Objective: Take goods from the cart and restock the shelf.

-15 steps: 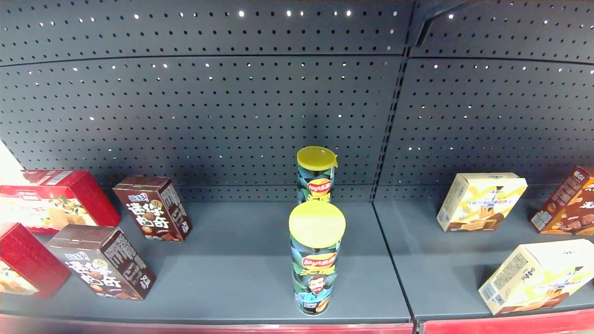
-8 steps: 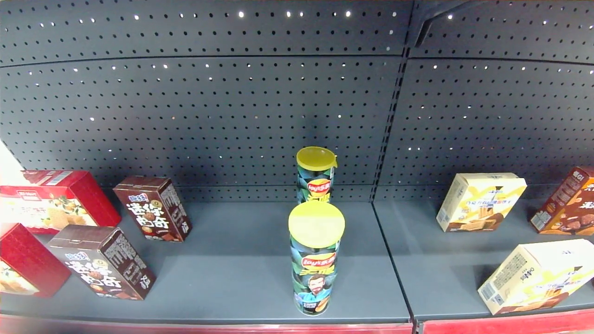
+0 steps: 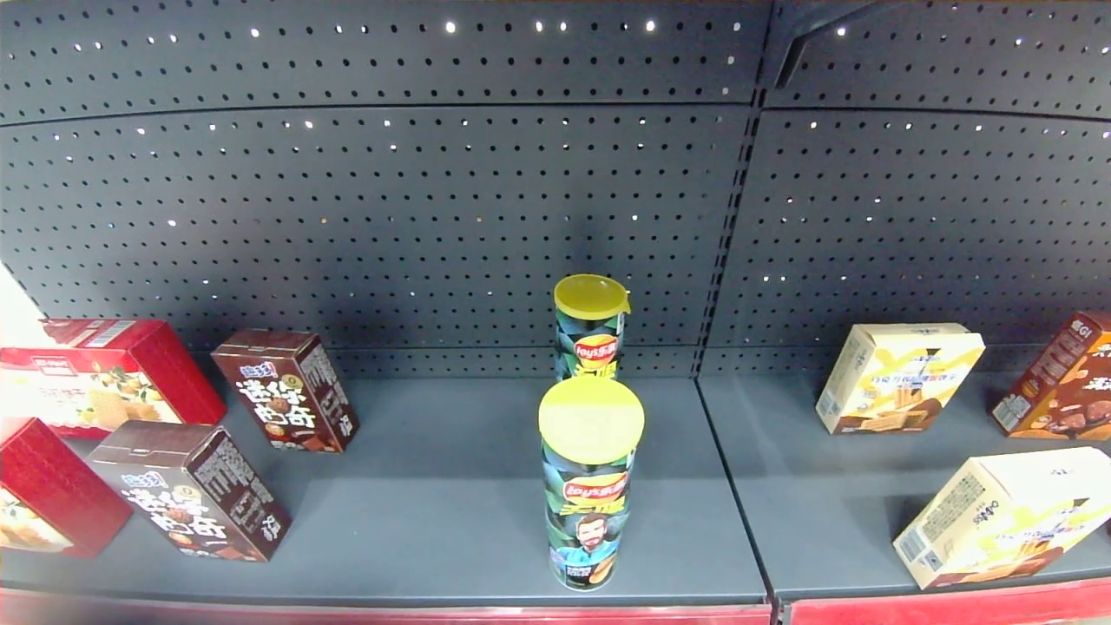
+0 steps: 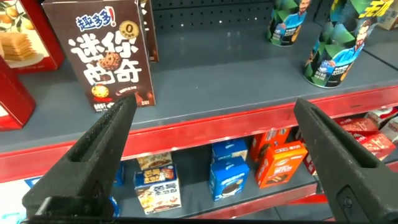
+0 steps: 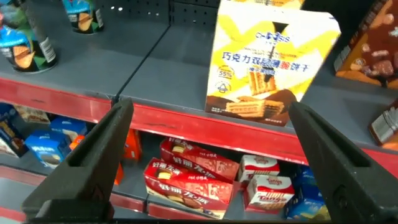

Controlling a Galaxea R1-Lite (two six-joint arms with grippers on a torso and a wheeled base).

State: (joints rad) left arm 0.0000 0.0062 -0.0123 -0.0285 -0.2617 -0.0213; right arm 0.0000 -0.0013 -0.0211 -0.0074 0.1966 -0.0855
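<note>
Two chip cans with yellow lids stand on the grey shelf [image 3: 434, 503], one at the front [image 3: 590, 495] and one behind it [image 3: 592, 330]. My left gripper [image 4: 214, 104] is open and empty, held in front of the shelf's red edge [image 4: 205, 124], between a brown cookie box [image 4: 112, 53] and the front chip can [image 4: 336, 40]. My right gripper [image 5: 211, 107] is also open and empty, facing the red edge [image 5: 205, 127] just below a yellow wafer box [image 5: 270, 56].
Two brown boxes [image 3: 195, 499] and red boxes [image 3: 104, 373] fill the shelf's left side. Yellow boxes [image 3: 1007, 516] and an orange-brown box [image 3: 1063, 378] sit on the right section. Bare board lies around the cans. The lower shelf holds blue and orange boxes [image 4: 280, 165] and red packs [image 5: 186, 174].
</note>
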